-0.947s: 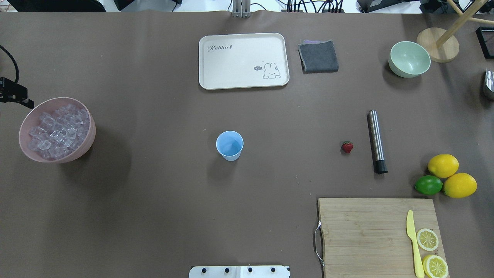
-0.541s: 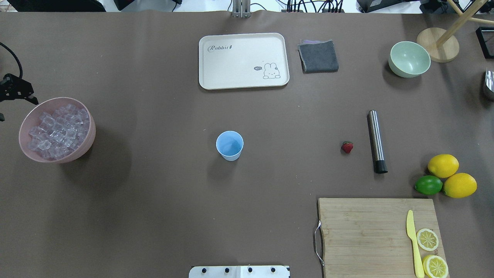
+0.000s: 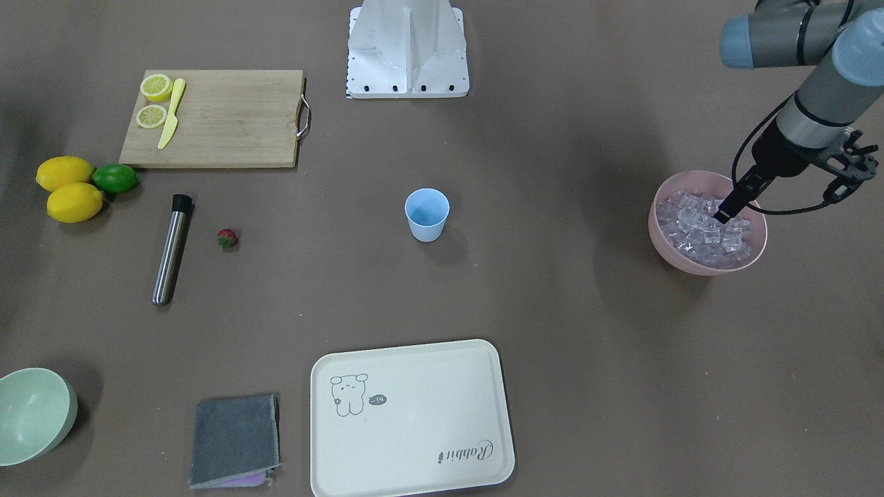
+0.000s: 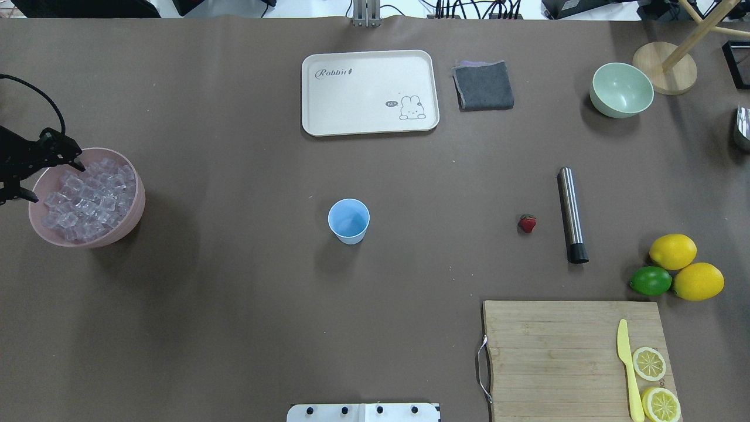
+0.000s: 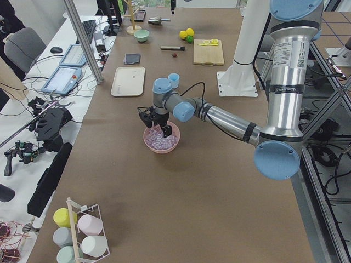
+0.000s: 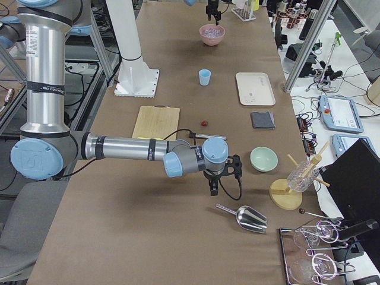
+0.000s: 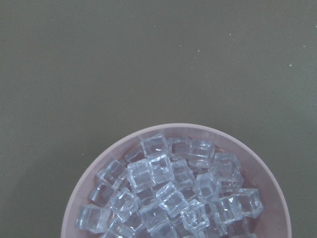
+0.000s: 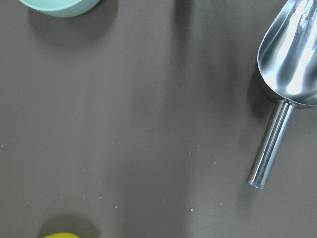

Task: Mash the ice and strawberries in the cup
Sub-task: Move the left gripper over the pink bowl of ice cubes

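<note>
Hovering left tool (image 4: 56, 184) over bowl (image 4: 139, 202) of ice (image 4: 88, 199), cup (image 4: 349, 221) apart, strawberry (image 4: 527, 223) beside rod (image 4: 571, 214)

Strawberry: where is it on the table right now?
In the overhead view the strawberry lies right of centre, just left of the steel rod and well right of the blue cup.

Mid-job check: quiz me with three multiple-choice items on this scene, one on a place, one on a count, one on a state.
1. Where does the strawberry lie?
A) on the cutting board
B) on the table beside the metal rod
C) on the tray

2. How many whole lemons sit by the lime?
A) one
B) two
C) three

3. How does the cup stand?
A) upside down
B) on its side
C) upright and empty

Key:
1 B, it rests on bare table next to the rod.
2 B, two yellow ones cluster with the lime.
3 C, the overhead view shows its bare blue inside.
</note>
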{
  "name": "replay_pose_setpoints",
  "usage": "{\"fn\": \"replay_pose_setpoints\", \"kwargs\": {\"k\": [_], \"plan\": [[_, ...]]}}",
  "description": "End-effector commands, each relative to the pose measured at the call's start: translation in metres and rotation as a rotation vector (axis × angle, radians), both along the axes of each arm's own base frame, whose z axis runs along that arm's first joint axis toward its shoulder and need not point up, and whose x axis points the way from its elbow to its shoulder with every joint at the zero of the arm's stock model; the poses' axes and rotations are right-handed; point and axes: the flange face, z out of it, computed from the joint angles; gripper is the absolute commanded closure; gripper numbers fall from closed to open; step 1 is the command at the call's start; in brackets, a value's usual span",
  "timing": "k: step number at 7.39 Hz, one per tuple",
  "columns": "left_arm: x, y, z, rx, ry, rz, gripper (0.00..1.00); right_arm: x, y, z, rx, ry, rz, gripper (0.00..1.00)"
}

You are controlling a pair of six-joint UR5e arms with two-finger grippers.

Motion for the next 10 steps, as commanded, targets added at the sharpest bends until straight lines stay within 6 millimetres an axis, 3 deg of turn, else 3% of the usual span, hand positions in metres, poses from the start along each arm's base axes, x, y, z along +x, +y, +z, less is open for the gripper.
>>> {"fn": "replay_pose_setpoints", "kwargs": {"k": [1,5,8,10], "plan": [[0.028,0.011,0.009,-0.018,-0.058,-0.033,0.07,-0.001,-0.001,-0.005,0.010,-0.001,-0.002,0.00],[0.025,0.024,0.023,-0.041,-0.100,-0.079,0.12,-0.002,-0.002,-0.006,0.006,-0.002,0.001,0.00],[0.038,0.032,0.021,-0.050,-0.101,-0.077,0.16,-0.003,-0.005,-0.007,0.007,0.000,-0.002,0.00],[0.034,0.041,0.037,-0.049,-0.116,-0.071,0.17,-0.003,-0.005,-0.007,0.009,-0.002,-0.002,0.00]]}}
